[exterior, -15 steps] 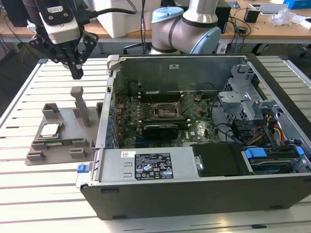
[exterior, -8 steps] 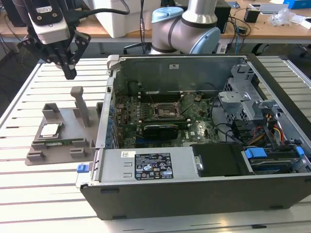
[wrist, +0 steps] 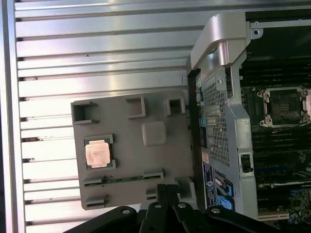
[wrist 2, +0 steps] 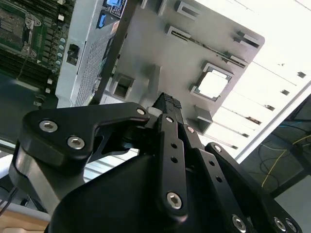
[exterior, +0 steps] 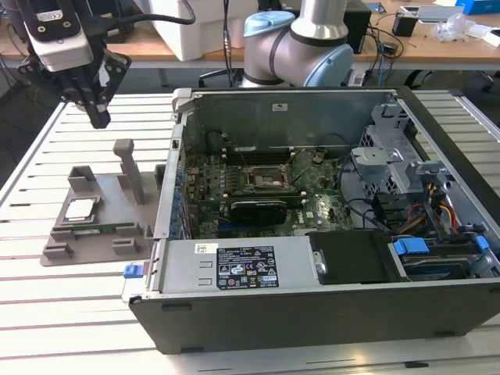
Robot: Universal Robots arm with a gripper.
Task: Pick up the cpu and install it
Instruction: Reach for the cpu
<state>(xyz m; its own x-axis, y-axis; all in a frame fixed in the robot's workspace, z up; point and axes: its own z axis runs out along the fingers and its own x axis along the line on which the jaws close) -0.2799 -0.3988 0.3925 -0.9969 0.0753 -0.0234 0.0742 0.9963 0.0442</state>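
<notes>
Hovering part: the claw (exterior: pixel 100 119) hung in the air above the slatted bench (exterior: pixel 47 312), near the bench's far corner at the exterior view's left, touching nothing.
Claw state: narrow; in the second wrist view the black fingertips (wrist 2: pixel 168 103) met at a point with nothing held between them.
Cpu: the cpu (exterior: pixel 81 208) lay flat, metal top upward, seated in a square recess of the grey fixture (exterior: pixel 94 246); in the first wrist view it showed as a pale square (wrist: pixel 97 154) framed by the recess corners.
Claw and cpu: well apart; the claw was raised above and beyond the fixture, the cpu untouched.
Fixture: it rested on the bench toward the edge at the exterior view's left, just beside the open computer case (exterior: pixel 312 316).
Post: one upright grey post (exterior: pixel 129 168) rose from the fixture, between the cpu and the case.
Memory stick: a long green memory stick (exterior: pixel 98 229) sat on edge in a slot of the fixture, near the cpu.
Socket: the black motherboard socket (exterior: pixel 271 181) with its metal frame lay inside the case, on the green board, with no chip in it.
Arm base: the grey arm base (exterior: pixel 301 47) stood behind the case at the bench's far edge.
</notes>
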